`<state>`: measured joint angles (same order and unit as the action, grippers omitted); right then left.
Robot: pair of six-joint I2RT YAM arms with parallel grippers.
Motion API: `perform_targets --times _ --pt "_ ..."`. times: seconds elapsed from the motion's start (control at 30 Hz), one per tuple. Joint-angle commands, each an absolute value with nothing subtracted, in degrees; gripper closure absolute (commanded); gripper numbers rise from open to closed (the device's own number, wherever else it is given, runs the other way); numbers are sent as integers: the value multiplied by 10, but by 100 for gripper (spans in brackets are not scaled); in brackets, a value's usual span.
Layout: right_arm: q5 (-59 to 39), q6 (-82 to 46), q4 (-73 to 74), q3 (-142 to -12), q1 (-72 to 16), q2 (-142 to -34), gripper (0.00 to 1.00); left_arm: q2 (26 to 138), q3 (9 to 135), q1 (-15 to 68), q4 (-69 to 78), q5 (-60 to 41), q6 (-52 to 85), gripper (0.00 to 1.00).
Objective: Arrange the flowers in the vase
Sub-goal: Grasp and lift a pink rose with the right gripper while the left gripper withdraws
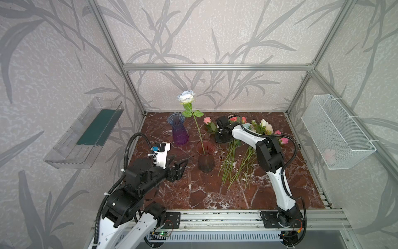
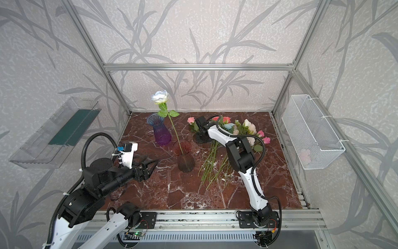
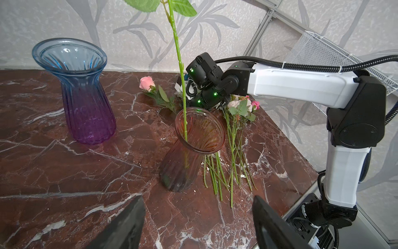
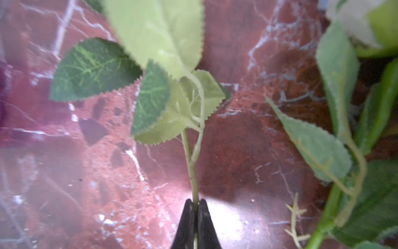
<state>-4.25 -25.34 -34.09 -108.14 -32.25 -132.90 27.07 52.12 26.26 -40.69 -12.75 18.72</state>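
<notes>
A reddish-brown glass vase [image 1: 205, 158] [image 3: 189, 155] stands mid-table with one white-and-pale-blue rose [image 1: 186, 96] upright in it. The other flowers [image 1: 237, 163] lie in a heap to its right, with stems towards the front and pink, cream and pale-blue heads [image 1: 266, 127] at the back. My right gripper [image 4: 195, 202] is down at the heap's back left corner, shut on a thin leafy green stem [image 4: 191, 163]. A pink rose [image 1: 207, 120] lies just beyond it. My left gripper [image 1: 182, 166] [image 3: 198, 198] hangs open and empty, left of the vase and well above the table.
A blue-and-purple glass vase [image 1: 179, 131] stands empty behind and left of the reddish one. A clear plastic bin [image 1: 86, 133] hangs on the left wall and a white wire basket [image 1: 338, 131] on the right wall. Aluminium frame posts [image 1: 137, 94] edge the marble tabletop [image 1: 193, 194].
</notes>
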Motion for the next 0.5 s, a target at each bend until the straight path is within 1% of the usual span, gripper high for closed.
perform_targets --times 0.0,0.2,0.37,0.47 --pt "-67 -281 -294 -1078 -322 -1275 100 234 500 265 -406 -91 212 21" --pt "-59 -311 -227 -1028 -317 -1209 100 189 465 265 -381 -58 242 19" --pt "-52 -334 -143 -957 -309 -1142 100 181 443 265 -362 -52 252 19" --pt "-67 -347 -80 -911 -302 -1100 100 183 436 265 -358 -53 256 19"
